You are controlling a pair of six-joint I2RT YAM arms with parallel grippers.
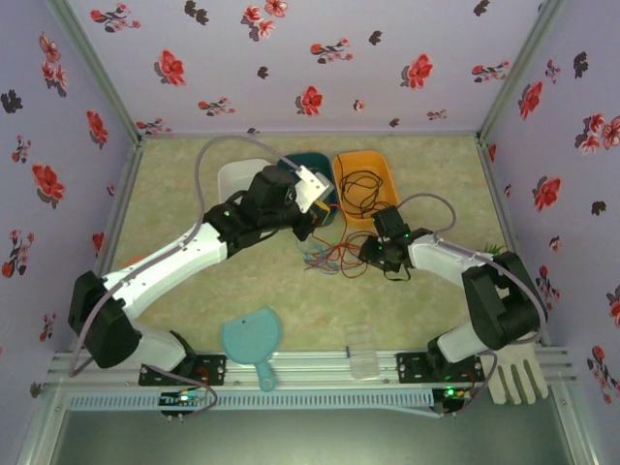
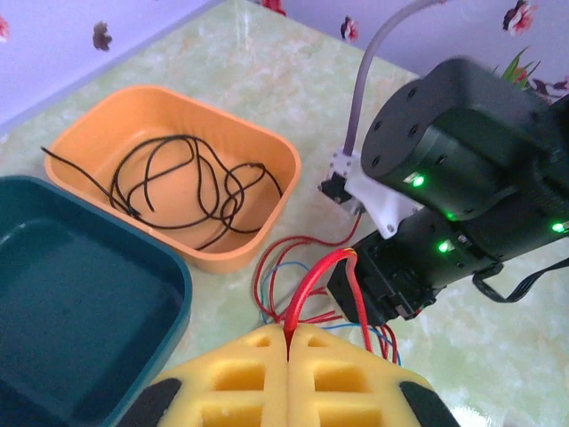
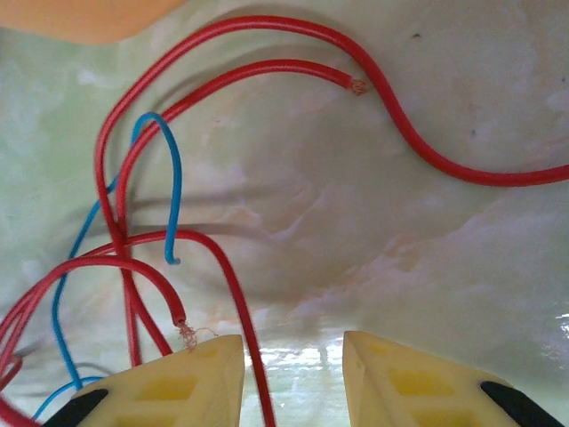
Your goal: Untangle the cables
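Cables (image 1: 329, 257), red and blue, lie in a loose heap at the middle of the overhead view, just below the orange bin (image 1: 383, 174) where a black cable (image 1: 360, 189) sits coiled apart. We judge them light, limp and springy, best taken on a free strand near an end, away from the crossings. Our left pincer (image 2: 289, 338) is closed on a red strand (image 2: 311, 285) rising from the heap, and our right pincer (image 3: 293, 347) stands with jaws apart over the glossy, pale green desk (image 1: 194, 194), which flowered walls (image 1: 291, 58) enclose closely.
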